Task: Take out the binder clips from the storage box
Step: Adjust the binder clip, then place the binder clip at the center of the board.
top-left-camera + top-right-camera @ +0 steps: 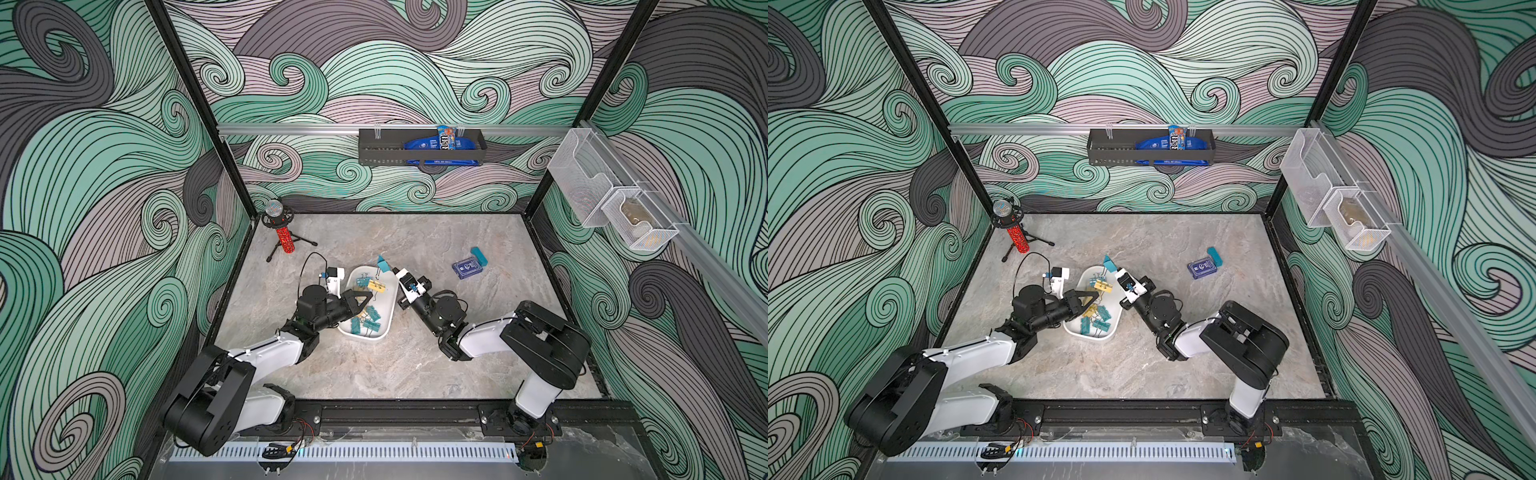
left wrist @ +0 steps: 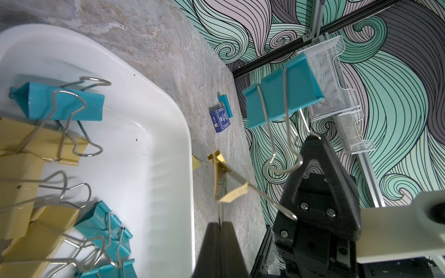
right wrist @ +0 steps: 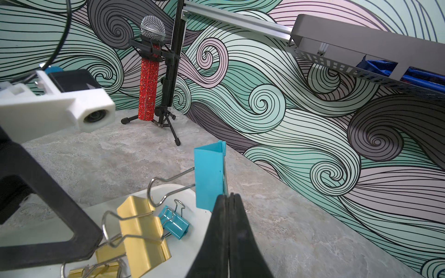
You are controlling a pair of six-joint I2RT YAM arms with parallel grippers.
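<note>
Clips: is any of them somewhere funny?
Yes. One teal clip hangs in the air by the box rim, pinched by a wire handle in the right end effector; the left end effector holds a yellow clip.

The only lettering I can read is "m&m", on the candy packet (image 1: 448, 139) standing in the black rack (image 1: 382, 151) on the back wall, in both top views. The blue bag (image 1: 419, 144) beside it carries a white round mark and print too small to read. The dark blue card box (image 1: 468, 268) on the table (image 1: 415, 365) shows a pale emblem, its lettering illegible.
</note>
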